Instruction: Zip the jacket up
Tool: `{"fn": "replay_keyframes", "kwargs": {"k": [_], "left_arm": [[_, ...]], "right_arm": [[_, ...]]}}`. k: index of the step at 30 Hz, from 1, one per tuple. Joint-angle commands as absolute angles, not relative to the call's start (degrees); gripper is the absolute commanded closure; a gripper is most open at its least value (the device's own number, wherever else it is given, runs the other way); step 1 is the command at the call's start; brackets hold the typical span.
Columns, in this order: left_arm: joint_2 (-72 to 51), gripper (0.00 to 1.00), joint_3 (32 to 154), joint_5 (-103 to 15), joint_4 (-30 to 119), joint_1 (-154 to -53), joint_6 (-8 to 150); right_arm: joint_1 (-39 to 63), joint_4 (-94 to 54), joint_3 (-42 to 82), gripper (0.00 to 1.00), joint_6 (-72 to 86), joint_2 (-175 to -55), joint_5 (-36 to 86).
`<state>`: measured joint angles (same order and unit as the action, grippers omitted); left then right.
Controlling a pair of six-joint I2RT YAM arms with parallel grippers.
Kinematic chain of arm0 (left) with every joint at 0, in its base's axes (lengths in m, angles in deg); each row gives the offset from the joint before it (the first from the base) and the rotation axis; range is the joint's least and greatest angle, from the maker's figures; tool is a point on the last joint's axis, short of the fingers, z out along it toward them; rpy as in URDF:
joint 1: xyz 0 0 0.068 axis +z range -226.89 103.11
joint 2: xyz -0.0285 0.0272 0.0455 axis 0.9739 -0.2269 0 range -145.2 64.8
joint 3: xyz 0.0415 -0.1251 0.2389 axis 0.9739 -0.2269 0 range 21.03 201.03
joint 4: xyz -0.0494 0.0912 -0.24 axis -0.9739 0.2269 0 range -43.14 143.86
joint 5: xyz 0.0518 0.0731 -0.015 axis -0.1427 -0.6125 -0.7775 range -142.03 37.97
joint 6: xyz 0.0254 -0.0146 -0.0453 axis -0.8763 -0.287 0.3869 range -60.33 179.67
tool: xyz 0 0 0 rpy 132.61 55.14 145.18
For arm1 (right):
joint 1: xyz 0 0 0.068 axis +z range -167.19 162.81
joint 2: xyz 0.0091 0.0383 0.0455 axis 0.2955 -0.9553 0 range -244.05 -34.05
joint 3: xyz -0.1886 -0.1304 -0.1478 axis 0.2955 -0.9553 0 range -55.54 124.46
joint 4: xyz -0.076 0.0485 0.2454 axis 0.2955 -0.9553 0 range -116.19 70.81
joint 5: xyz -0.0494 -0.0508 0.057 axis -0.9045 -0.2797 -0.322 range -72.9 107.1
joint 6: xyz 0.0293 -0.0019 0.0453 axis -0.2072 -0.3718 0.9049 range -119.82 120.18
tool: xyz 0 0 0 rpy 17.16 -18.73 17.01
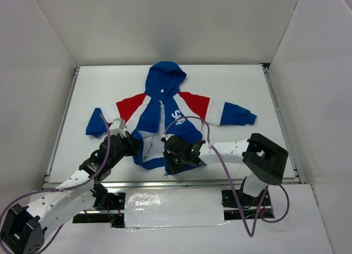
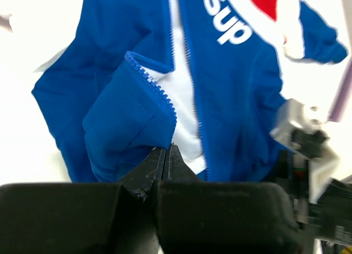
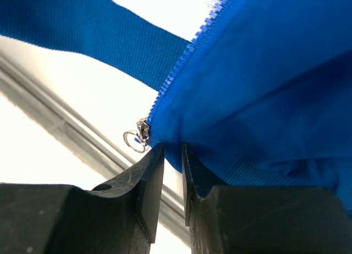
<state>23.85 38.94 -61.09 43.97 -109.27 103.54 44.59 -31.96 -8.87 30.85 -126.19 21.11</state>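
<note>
Your jacket [image 1: 165,119] lies flat on the table [image 1: 242,89], hood far from the arms, hem at the near edge, front open; the zip is not yet joined.

Your left gripper [image 2: 168,150] is clenched on the bottom corner of one front edge, and the cloth rises in a fold to its tips, teeth [image 2: 157,86] showing along the fold. Your right gripper [image 3: 173,155] sits at the other front edge, its jaws parted by a thin slit; the hem rests at the mouth of the slit and looks loose rather than pinched. The slider [image 3: 142,132] and its ring [image 3: 132,139] hang just beside the left finger, outside the slit.

Risks, as I judge them:
- the right side drops away if you lift or pull now, because nothing there holds it;
- closing where you are would catch cloth and miss the slider, since the ring lies off to one side;
- a hard pull by the left gripper could drag the whole jacket, as it is light and unpinned;
- the two edges are well apart, so the pin may miss the slider if you bring them together askew;
- the ring is small and may slip from the tips.
</note>
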Motion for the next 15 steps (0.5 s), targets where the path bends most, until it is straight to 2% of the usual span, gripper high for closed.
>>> {"fn": "replay_keyframes", "kwargs": {"k": [1, 6, 10, 15], "left_arm": [[25.16, 1.0, 37.73, -59.85, 41.59, -109.05, 104.14], [23.32, 1.0, 38.34, -59.32, 41.5, -109.05, 104.05], [22.87, 1.0, 38.35, -58.62, 40.98, -109.14, 103.96], [23.4, 1.0, 38.26, -58.45, 41.59, -109.14, 103.61]], "right_arm": [[46.79, -36.06, -9.84, 0.72, 31.38, -125.64, 22.64], [50.83, -40.27, -5.28, 0.72, 32.26, -125.72, 11.34], [52.51, -43.7, -3.25, 0.65, 31.21, -125.72, 2.98], [53.13, -43.71, -3.25, 0.61, 30.59, -123.88, -0.39]]}}
